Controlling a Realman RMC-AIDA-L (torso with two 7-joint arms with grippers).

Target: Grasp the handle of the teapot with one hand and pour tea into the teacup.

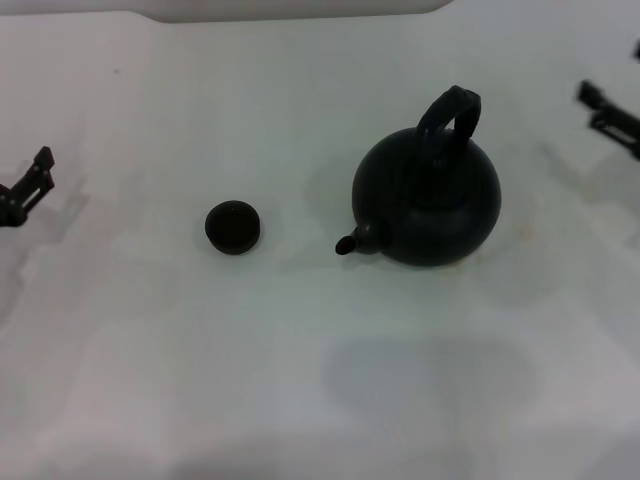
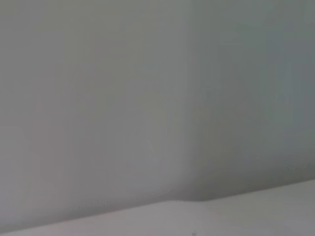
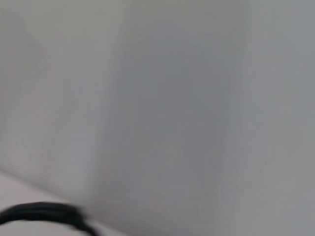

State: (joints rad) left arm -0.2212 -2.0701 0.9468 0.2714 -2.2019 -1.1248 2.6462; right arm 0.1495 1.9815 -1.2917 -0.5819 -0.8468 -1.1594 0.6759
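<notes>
- The teapot (image 1: 428,200) stands upright on the white bench (image 1: 300,380), right of centre in the head view, its spout (image 1: 352,241) pointing toward the robot's left, at the teacup.
- The handle (image 1: 447,118) arches up over the pot's top; nothing touches it. In the right wrist view a dark curved band (image 3: 44,214) shows low against the pale wall; it may be the handle, though I cannot tell for sure.
- The teacup (image 1: 233,227) sits on the bench to the left of the pot, apart from the spout. Its inside looks dark, and I cannot tell whether it holds any tea.
- What is inside the pot cannot be seen.
- The left end effector (image 1: 28,187) hangs at the left edge, well apart from the cup; I cannot tell whether it is released or clenched.
- The right end effector (image 1: 610,112) is at the right edge, apart from the pot, holding nothing; it is open.
</notes>
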